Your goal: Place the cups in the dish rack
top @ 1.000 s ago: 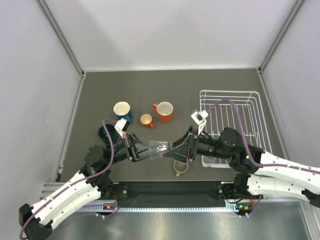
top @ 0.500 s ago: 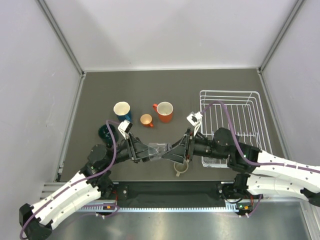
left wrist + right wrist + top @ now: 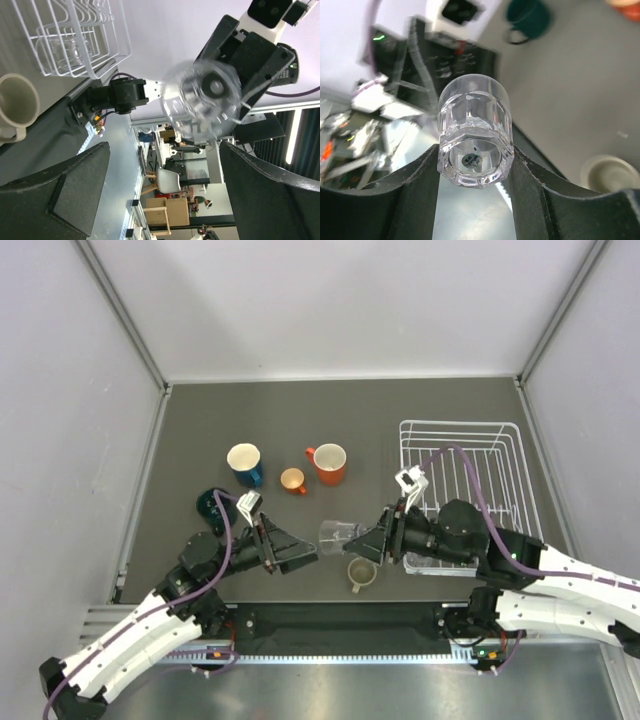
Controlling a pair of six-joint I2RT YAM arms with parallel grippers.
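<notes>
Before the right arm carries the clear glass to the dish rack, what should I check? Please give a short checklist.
1. Grip: right gripper shut on clear glass: ok.
2. Handover: left gripper open, apart from the glass: ok.
3. Glass upright: not ok, it lies sideways.
4. Free bars in dish rack: ok, though another glass sits in its near corner.
5. Height over beige mug: ok.

Bright, even overhead light leaves only faint shadows on the dark grey matte table (image 3: pixel 450 405), while the clear faceted glass (image 3: pixel 202 100) looks smeared, perhaps by motion, in the left wrist view.
</notes>
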